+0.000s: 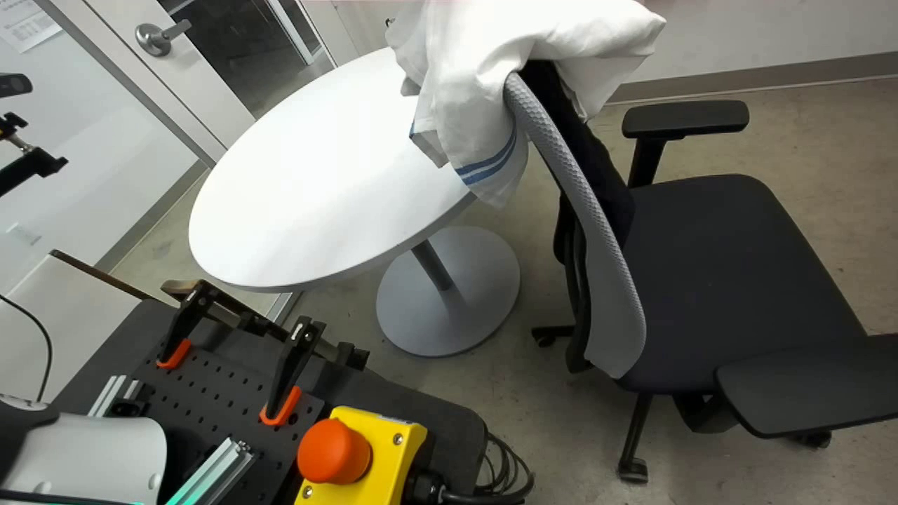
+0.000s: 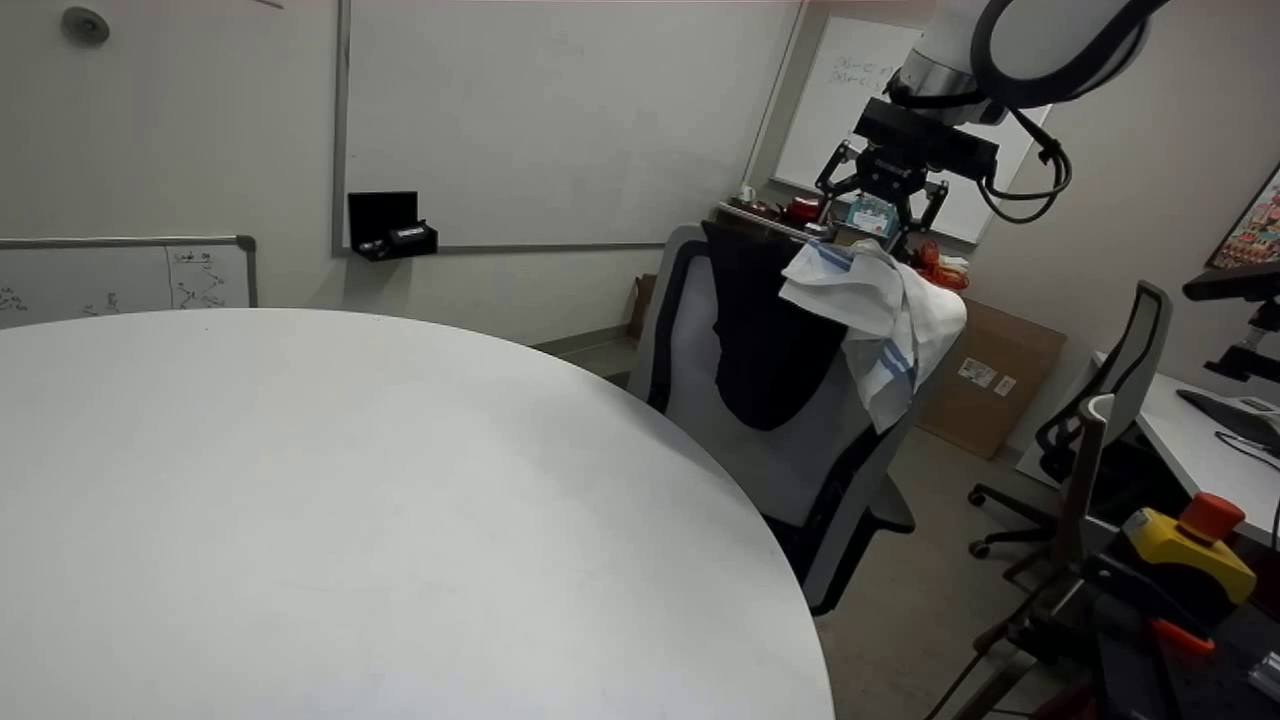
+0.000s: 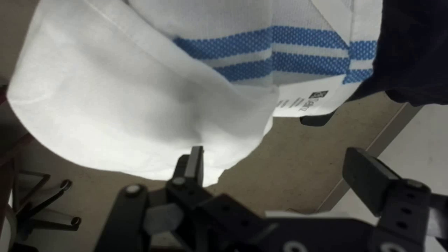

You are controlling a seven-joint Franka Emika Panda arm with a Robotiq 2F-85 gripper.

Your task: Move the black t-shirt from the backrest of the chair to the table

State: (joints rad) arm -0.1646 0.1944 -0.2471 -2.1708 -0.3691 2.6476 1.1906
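nearest in an exterior view spreads the round, white-topped table [image 2: 400, 500]. just beside it stands the black, wheeled swivel office chair [image 1: 736, 280], its tall, curved light-grey backrest [image 2: 760, 470] on the side nearest the table. the plain, soft black fabric t-shirt [image 2: 765, 350] hangs over this backrest, apart from the table. partly overlapping it drapes a blue-striped white cloth [image 2: 900, 300]. near the top of this cloth hangs the black two-fingered gripper [image 3: 276, 171], its fingers [image 3: 371, 182] spread wide apart; in the wrist view one finger stands in front of the cloth, and whether they touch cannot be told. the t-shirt shows at the upper right there. beyond the chair are a brown cardboard box [image 2: 985, 370] and, on the pale wall [image 2: 220, 120], a large grey-framed whiteboard [image 2: 560, 120].
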